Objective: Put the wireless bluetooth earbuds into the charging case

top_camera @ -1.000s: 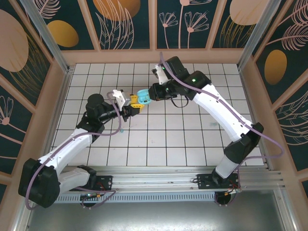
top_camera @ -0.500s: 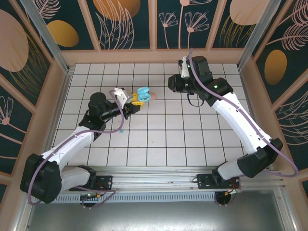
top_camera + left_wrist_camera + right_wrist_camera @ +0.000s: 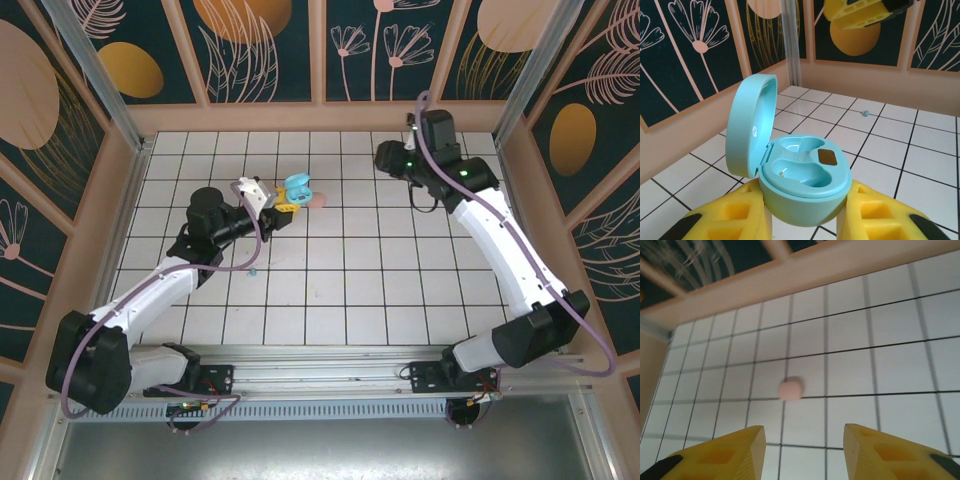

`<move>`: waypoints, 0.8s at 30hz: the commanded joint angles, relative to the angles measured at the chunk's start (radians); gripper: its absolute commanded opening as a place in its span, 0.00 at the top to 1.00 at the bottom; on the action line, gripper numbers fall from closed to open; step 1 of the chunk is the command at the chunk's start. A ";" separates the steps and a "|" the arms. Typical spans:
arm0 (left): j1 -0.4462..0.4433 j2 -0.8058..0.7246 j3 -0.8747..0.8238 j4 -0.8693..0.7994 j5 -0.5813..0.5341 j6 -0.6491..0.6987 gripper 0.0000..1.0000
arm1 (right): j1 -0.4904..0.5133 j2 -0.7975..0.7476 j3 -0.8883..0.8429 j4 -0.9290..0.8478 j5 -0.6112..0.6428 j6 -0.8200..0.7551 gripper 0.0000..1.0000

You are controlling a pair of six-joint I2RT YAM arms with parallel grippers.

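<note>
While the left gripper (image 3: 802, 217) clamps the open teal charging case (image 3: 800, 172) at lower centre, the right gripper (image 3: 802, 450) hangs, jaws parted, short of the pink piece (image 3: 790, 388) lying mid-frame on the tiles (image 3: 855, 330). It's blurred, perhaps rounded. Light, hard, slick, so pinch its broadest sides gently. Since a second ago, the right arm (image 3: 490, 230) has backed off the case toward upper right, jaws widening.

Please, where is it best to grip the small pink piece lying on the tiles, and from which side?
Likely across its rounded sides, from straight above: the pink piece lies low with bare tiles around it, so open jaws can straddle it.
</note>
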 commanded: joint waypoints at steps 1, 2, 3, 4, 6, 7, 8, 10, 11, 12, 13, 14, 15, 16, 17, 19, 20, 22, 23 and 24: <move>-0.004 0.027 0.023 0.078 -0.016 -0.004 0.79 | -0.102 -0.084 -0.066 -0.011 0.078 0.057 0.54; -0.005 0.035 0.023 0.090 -0.017 -0.006 0.79 | -0.136 -0.100 -0.094 -0.013 0.085 0.069 0.54; -0.004 0.045 0.023 0.103 -0.017 -0.009 0.79 | -0.181 -0.114 -0.125 -0.015 0.094 0.080 0.54; -0.005 0.054 0.021 0.115 -0.017 -0.011 0.79 | -0.226 -0.122 -0.160 -0.016 0.108 0.090 0.54; -0.005 0.066 0.010 0.146 -0.017 -0.011 0.79 | -0.305 -0.127 -0.225 -0.009 0.130 0.107 0.54; -0.005 0.071 0.002 0.164 -0.019 -0.012 0.79 | -0.343 -0.123 -0.258 -0.003 0.140 0.115 0.55; -0.006 0.074 -0.006 0.178 -0.019 -0.013 0.79 | -0.377 -0.112 -0.279 0.004 0.139 0.121 0.56; -0.005 0.084 -0.016 0.197 -0.015 -0.015 0.79 | -0.451 -0.079 -0.332 0.029 0.134 0.142 0.59; -0.006 0.088 -0.015 0.200 -0.013 -0.018 0.79 | -0.485 -0.060 -0.352 0.042 0.122 0.150 0.60; -0.006 0.093 -0.017 0.203 -0.010 -0.021 0.79 | -0.515 -0.037 -0.367 0.055 0.119 0.156 0.61; -0.006 0.096 -0.015 0.206 -0.005 -0.023 0.79 | -0.539 -0.013 -0.376 0.062 0.135 0.159 0.61; -0.006 0.096 -0.014 0.210 -0.003 -0.026 0.79 | -0.557 0.011 -0.381 0.067 0.153 0.157 0.61; -0.005 0.097 -0.015 0.213 0.002 -0.028 0.79 | -0.574 0.035 -0.390 0.082 0.170 0.155 0.61; -0.006 0.098 -0.014 0.217 0.004 -0.030 0.79 | -0.590 0.052 -0.405 0.100 0.175 0.154 0.61; -0.006 0.098 -0.015 0.219 0.005 -0.034 0.79 | -0.615 0.064 -0.427 0.126 0.157 0.160 0.62; -0.006 0.098 -0.017 0.225 0.007 -0.041 0.79 | -0.657 0.067 -0.485 0.211 0.096 0.173 0.63; -0.006 0.100 -0.018 0.227 0.009 -0.043 0.79 | -0.673 0.067 -0.516 0.255 0.077 0.182 0.64; -0.006 0.106 -0.020 0.235 0.013 -0.049 0.79 | -0.692 0.083 -0.545 0.323 0.052 0.173 0.64; -0.006 0.111 -0.020 0.238 0.017 -0.052 0.79 | -0.700 0.108 -0.538 0.330 0.047 0.169 0.64; -0.007 0.116 -0.017 0.241 0.019 -0.055 0.79 | -0.709 0.139 -0.524 0.330 0.038 0.160 0.64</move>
